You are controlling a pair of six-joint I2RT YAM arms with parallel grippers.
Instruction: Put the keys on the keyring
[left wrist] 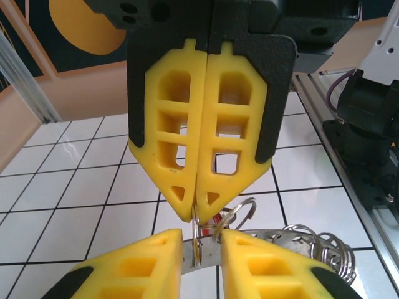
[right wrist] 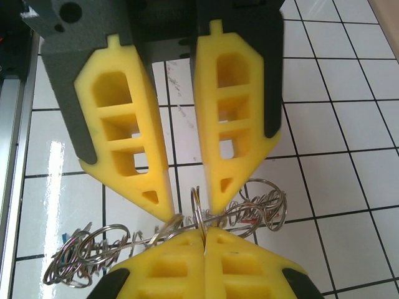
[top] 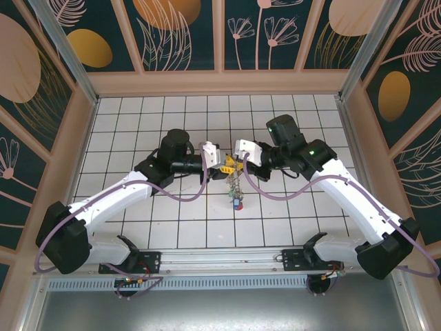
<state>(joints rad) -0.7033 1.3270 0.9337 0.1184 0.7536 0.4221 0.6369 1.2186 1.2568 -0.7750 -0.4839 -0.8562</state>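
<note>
Plainly a robotics lab test cell. Boxed in by aluminium frame posts (top: 65, 52) holding printed wall panels (top: 176, 31) of pale leaves and orange discs. Floored with a white table (top: 138, 117) ruled in a black grid. Fitted along the near edge with a metal rail (top: 220, 258) carrying a white left arm (top: 117, 200) and right arm (top: 344, 186), both trailing loose purple cables (top: 182, 198). Tipped with a left end effector (left wrist: 201, 240) and a right end effector (right wrist: 204, 232) of yellow lattice plastic.
</note>
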